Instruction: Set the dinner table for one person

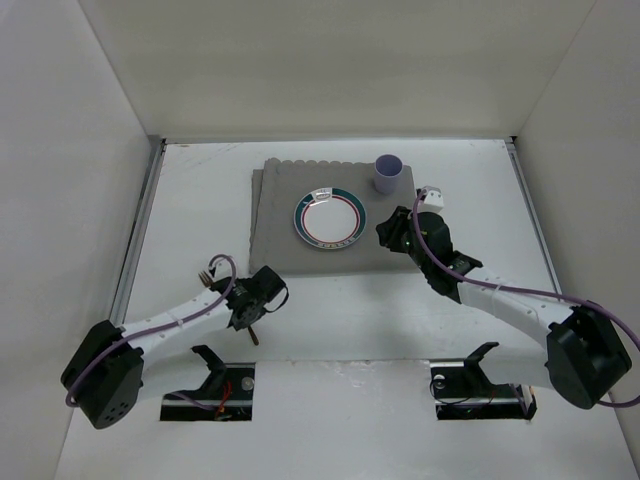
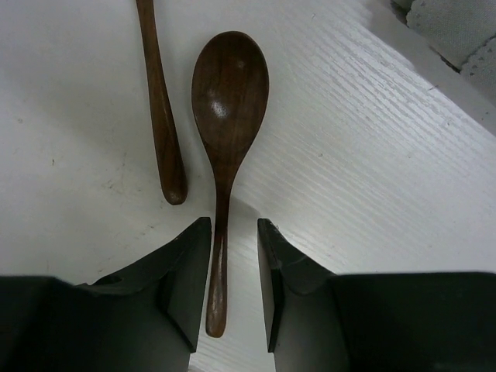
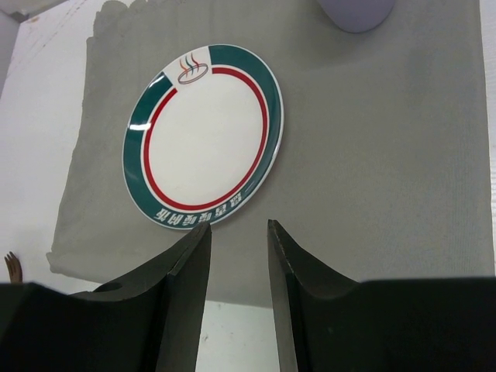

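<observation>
Plainly the left gripper (image 2: pixel 233 226) is the one placed for the next move. In its wrist view the spoon (image 2: pixel 230 93) lies flat on the white worktop (image 2: pixel 364 178), with its bowl toward the top of the frame. Its handle runs straight down the middle and passes between the two fingers. That long axis lies across the closing direction, so the fingers would meet on the narrow handle near the bowl.

The fingers stand partly apart astride the handle and are not clamped on it. The handle sits close to the finger at frame left, and a strip of bare worktop shows before the finger at frame right. My guess is that closing from here would push the spoon slightly sideways before it seats.

A second wooden handle (image 2: pixel 159 101) lies just beside the spoon at upper left, roughly parallel. Its other end is out of frame, so I cannot tell what it is.

In the overhead view this gripper sits at lower left of centre, near the lower left corner of the grey placemat (image 1: pixel 280 250). The plate (image 1: pixel 329 218) rests mid-mat and the cup (image 1: pixel 389 173) stands at the mat's upper right corner.

The right gripper (image 3: pixel 239 232) hovers over the mat's lower right edge, fingers apart with nothing between them. It is well apart from the spoon, so the left arm is the nearer one. From that arm the mat lies up and to the right.
</observation>
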Controlling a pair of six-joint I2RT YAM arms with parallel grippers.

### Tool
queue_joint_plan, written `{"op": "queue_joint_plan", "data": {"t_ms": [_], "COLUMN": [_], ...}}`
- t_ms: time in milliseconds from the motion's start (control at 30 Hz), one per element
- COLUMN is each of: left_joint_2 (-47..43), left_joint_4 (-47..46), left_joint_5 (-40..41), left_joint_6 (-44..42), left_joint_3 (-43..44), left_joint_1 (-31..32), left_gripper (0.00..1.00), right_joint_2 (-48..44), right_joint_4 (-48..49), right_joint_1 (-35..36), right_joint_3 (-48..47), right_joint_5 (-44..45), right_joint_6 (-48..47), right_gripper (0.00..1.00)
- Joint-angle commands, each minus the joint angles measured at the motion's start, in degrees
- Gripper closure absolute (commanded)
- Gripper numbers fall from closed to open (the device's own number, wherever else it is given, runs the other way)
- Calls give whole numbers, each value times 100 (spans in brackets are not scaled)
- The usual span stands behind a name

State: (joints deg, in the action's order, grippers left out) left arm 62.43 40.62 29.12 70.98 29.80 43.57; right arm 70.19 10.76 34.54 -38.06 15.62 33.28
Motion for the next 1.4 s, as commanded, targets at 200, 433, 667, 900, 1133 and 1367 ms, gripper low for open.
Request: {"op": "queue_joint_plan", "data": {"t_ms": [200,433,667,900,1133,1367], "left_joint_2": [93,427,428,-21,1014,3043], "left_joint_4": [-72,-63,-98,463,-465,-2496], "left_joint_5": [-12,190,208,707,1122,77], "left_joint_6": [-207,-251,-172,-453,-1752,-2729], "left_joint_3": [-54,113,122,1017,2907,4549], "left_joint_1": [-126,181,191,349,850,885], "left_gripper": [79,89,93,98,98,98], "right_joint_2": [-260,-656,-770,-691,-629,-1323], "right_joint_4": [330,295,286,330,295,31], "right_joint_1": [4,-145,-163,-163,-268,-1120], "right_joint_3": [80,211,247,247,256,607], "right_joint_5": [-76,-76,-76,-85,29,293], "right_joint_6": [47,82,100,126,161,600], "right_gripper": [59,58,58,58,58,52]}}
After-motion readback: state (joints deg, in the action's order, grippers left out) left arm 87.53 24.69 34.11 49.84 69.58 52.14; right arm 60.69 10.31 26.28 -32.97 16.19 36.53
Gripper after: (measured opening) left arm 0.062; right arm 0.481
